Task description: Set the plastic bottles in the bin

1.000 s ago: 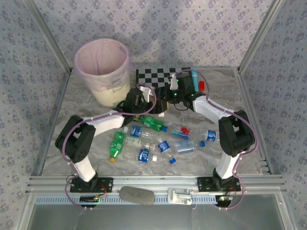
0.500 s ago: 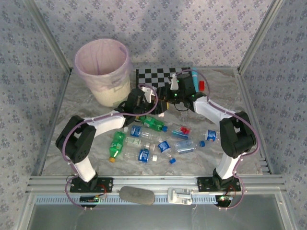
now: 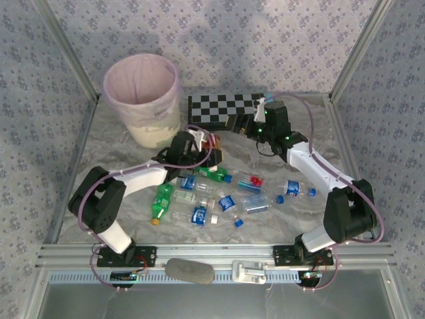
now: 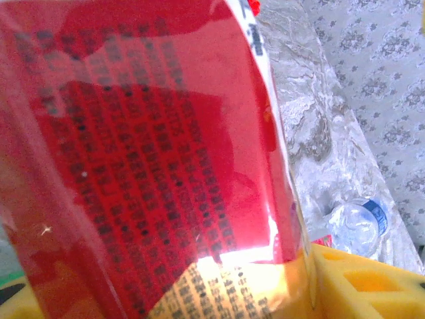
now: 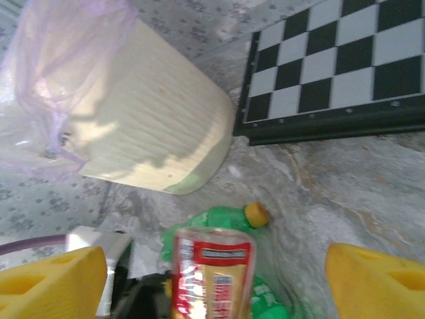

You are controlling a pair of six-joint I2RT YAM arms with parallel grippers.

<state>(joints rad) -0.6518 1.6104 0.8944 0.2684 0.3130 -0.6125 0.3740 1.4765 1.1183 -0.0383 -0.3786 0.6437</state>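
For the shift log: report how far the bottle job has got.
Done: no bottle visible inside the bin. In hand: the left gripper holds a red-and-gold packet; the right gripper is open. Left: about ten plastic bottles lie on the table.

Left arm extended forward, claw [image 3: 204, 143] clamped on a red-and-gold packet [image 5: 212, 269]; right arm stretched far, wrist turned left, claw [image 3: 236, 123] wide open.

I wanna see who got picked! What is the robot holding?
The red-and-gold packet in the left gripper; the bottles lie loose on the table.
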